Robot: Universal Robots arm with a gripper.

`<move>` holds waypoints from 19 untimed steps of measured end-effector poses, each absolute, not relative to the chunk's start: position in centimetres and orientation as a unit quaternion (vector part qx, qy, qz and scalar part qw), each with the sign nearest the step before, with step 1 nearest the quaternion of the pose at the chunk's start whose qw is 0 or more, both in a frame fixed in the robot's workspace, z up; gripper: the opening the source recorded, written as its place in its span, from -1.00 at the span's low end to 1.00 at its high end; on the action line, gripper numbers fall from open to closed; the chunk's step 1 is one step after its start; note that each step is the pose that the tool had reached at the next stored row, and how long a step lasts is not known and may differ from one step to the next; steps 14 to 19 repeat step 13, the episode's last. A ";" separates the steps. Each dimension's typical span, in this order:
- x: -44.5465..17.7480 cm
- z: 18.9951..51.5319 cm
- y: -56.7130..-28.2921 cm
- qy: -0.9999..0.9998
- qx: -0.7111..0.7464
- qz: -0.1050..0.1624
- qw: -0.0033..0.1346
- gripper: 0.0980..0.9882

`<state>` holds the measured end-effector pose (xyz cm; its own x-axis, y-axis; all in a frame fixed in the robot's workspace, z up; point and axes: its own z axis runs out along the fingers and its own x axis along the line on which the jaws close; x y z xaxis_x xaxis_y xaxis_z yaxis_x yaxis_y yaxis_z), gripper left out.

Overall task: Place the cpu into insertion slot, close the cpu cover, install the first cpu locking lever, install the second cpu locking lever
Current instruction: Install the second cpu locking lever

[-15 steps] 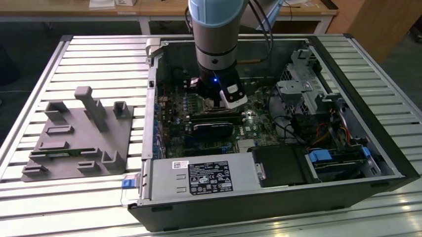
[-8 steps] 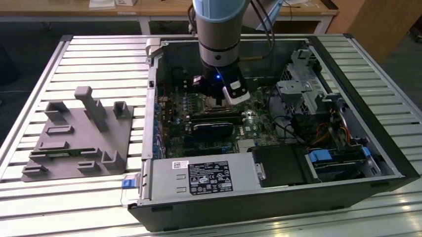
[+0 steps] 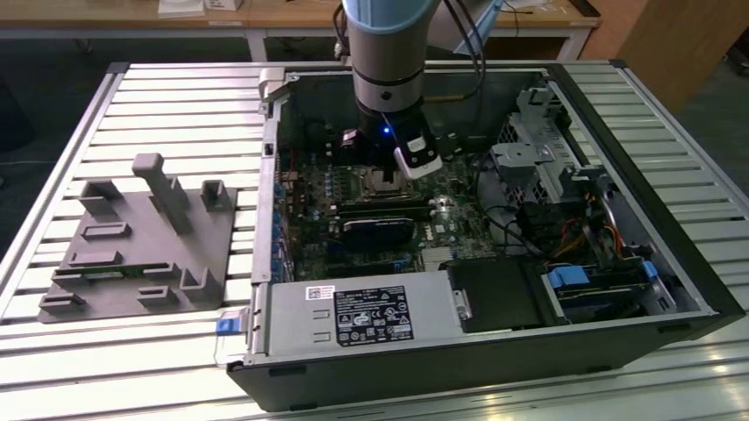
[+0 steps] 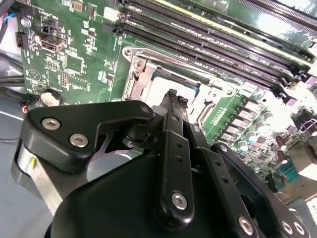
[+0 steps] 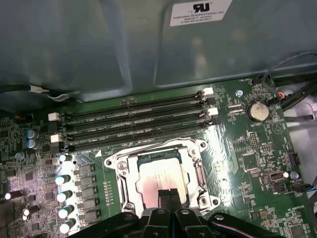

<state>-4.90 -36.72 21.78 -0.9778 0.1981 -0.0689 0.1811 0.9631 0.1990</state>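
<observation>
Gripper (image 5: 170,198) over cpu (image 5: 161,181), jaws clenched, holding nothing.
Cpu sits flat in slot (image 5: 200,171) w/ cover (image 5: 124,173) around it; fingertips at cpu's 6 o'clock edge, first wrist view.

Cpu (image 5: 161,179): pale matt metal.

An open black computer case (image 3: 492,351) lies on a slatted metal table (image 3: 175,105), with a grey power supply (image 3: 363,314) along its near side and a blue-tabbed drive bay (image 3: 580,285) toward the exterior view's right. To the exterior view's left of the case, apart from it, sits a grey fixture block (image 3: 135,246) with upright posts. In the first wrist view, four long memory slots (image 5: 133,126) run side by side across the green motherboard (image 5: 247,163), with a round coin cell battery (image 5: 258,111) near one end and a row of silver-topped capacitors (image 5: 67,198) near the other.
</observation>
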 end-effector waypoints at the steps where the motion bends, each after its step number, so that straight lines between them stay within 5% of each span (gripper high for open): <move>1: -4.9 21.8 -36.7 0.990 0.096 0.096 0.044 -0.98; 19: -4.9 22.7 -36.7 0.990 0.096 0.096 0.044 -0.98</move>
